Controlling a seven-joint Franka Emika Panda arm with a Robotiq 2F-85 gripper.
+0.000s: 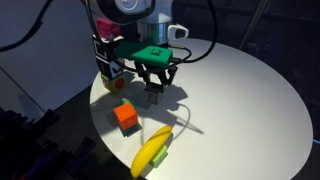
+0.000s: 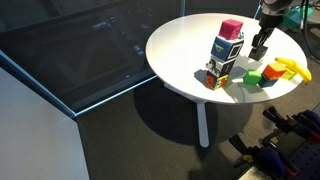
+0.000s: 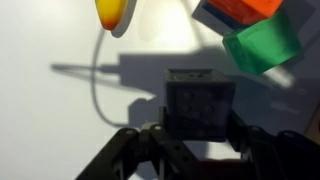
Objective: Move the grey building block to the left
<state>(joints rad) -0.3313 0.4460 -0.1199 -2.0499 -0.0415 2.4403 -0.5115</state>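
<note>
The gripper [image 1: 155,90] straddles the grey building block [image 3: 198,102], orange cube [image 3: 240,12] at its 1 o'clock; the jaws are clamped on the block, and the leftward move seems still ahead.

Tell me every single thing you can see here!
table: one, white, round.
grey block: one, dark grey, held above the table between the fingers.
orange cube: one, orange-red, between the grey block and the banana.
green cube: one, green, right beside the orange cube.
banana: one, yellow, near the table's edge.
stack of cubes: one stack, patterned with a pink cube on top, standing on the table.
thin shadow: one, pale, curving across the table by the banana.
robot arm: one, with a green part, above the table.
fingers: two, black, on either side of the grey block.
</note>
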